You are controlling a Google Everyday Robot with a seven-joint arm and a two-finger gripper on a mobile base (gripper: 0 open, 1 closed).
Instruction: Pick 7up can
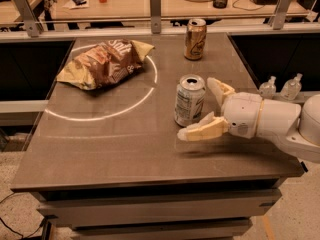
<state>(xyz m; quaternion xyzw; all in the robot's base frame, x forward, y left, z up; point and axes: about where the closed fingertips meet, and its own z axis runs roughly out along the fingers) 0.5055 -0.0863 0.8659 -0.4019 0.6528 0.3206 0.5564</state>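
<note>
The 7up can [189,100] stands upright near the middle of the grey table [100,144], pale silvery-green with a white label and a silver top. My gripper [199,108] comes in from the right at can height. Its two cream fingers are spread open. The near finger [202,129] lies just in front of the can's base and the far finger [219,90] sits just right of the can's top. The can is at the mouth of the open fingers, not held.
A gold-brown can [195,39] stands at the back of the table. A crumpled brown chip bag [105,62] lies at the back left inside a white painted arc. Two small clear bottles [280,87] stand beyond the table's right edge.
</note>
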